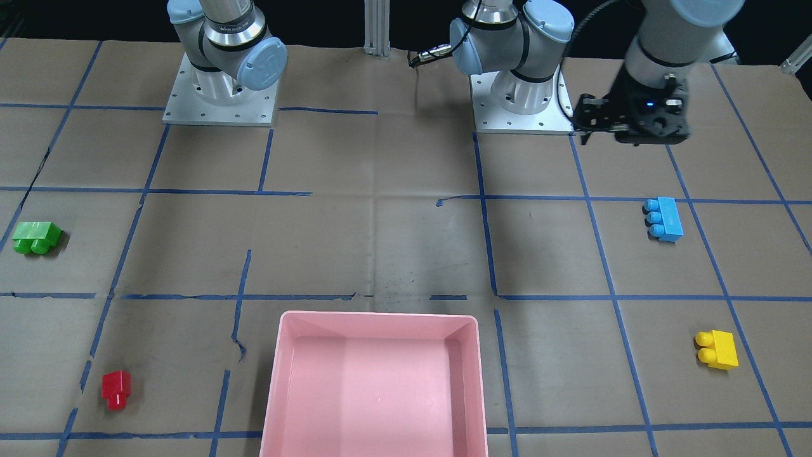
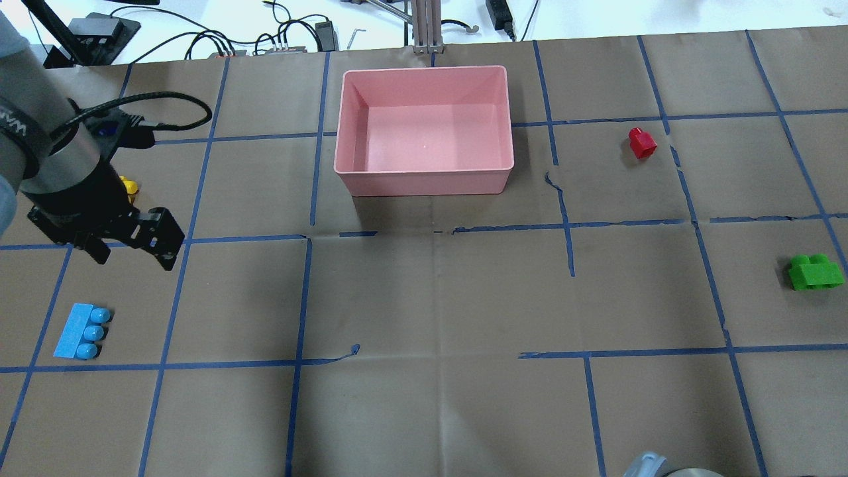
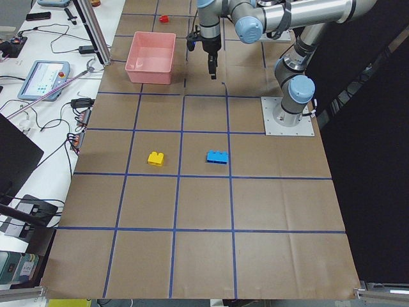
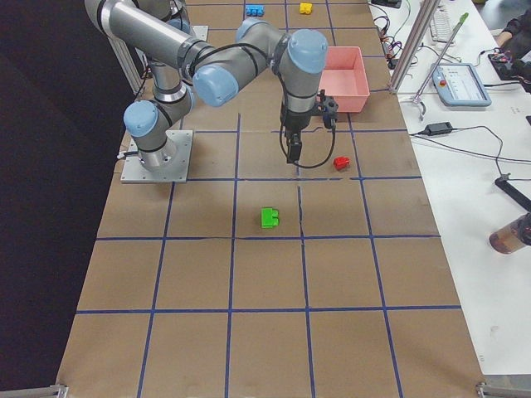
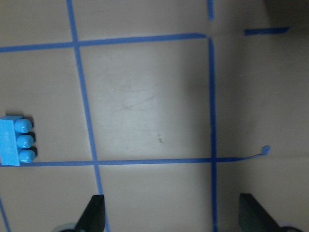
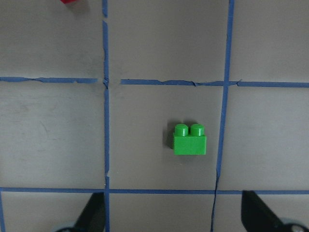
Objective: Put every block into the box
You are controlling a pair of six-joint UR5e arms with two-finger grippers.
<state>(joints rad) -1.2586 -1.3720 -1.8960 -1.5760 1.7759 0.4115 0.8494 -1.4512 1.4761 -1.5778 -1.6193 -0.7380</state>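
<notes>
The left tool (image 5: pixel 173 215) and the right tool (image 6: pixel 174 215) are being held wide open and empty, a light-blue three-stud plastic brick (image 5: pixel 14 141) off to the former's side, a green two-stud plastic brick (image 6: pixel 189 141) ahead of the latter.

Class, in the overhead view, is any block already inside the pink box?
No, the box holds nothing; only its bare pink floor shows.

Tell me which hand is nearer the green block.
Right. The right hand hangs above the table a short way from the green block. The left hand is at the table's opposite end, near the light-blue block.
</notes>
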